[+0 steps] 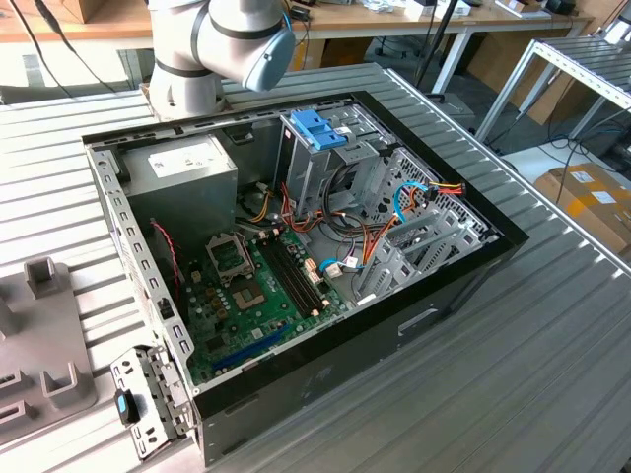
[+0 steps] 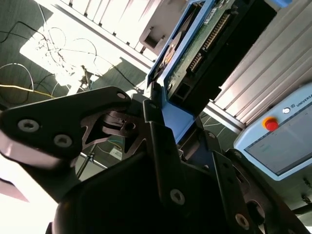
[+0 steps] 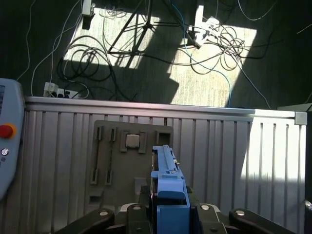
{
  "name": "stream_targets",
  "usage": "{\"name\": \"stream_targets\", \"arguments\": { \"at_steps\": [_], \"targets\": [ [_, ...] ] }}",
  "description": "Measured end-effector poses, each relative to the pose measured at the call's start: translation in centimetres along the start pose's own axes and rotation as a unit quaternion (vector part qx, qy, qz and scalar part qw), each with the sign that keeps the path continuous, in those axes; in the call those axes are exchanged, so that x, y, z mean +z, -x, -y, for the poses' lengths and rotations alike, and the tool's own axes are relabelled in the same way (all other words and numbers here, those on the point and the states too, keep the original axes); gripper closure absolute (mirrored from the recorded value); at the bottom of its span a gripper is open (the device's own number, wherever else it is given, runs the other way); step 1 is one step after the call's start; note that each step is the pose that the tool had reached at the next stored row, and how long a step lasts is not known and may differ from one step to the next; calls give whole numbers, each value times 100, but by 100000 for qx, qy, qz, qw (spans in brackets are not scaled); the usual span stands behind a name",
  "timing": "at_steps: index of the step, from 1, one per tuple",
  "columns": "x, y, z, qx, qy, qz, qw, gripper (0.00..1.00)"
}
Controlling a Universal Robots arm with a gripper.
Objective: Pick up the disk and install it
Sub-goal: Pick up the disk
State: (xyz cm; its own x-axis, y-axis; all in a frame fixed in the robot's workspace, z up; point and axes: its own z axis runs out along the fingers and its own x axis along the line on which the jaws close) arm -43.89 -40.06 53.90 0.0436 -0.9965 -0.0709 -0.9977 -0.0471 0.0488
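I am holding the disk (image 3: 165, 165): pick-up done, install not yet.
The gripper (image 3: 168, 204) fingers are pinching its blue-railed end over the table (image 3: 243, 161). Seating it, I judge, calls for squaring it to the cage (image 1: 301, 172), upper centre of the exterior view.

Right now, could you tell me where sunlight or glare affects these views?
First wrist view: hard sun patches cross the floor and cables, the table is washed bright along one side, the disk evenly lit; second wrist view: the sunlit floor blows out white; exterior view: the computer case sits in even light, no glare.
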Motion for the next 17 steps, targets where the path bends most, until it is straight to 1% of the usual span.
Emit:
{"name": "stream_targets", "arguments": {
  "at_steps": [2,3,5,17],
  "targets": [
    [24,-60,-1,-2,-2,-1,100000,63],
    [54,-88,0,-6,-2,1,100000,63],
    [79,-109,0,-6,2,-4,100000,63],
    [83,-109,5,-1,0,-35,100000,63]
  ]
}}
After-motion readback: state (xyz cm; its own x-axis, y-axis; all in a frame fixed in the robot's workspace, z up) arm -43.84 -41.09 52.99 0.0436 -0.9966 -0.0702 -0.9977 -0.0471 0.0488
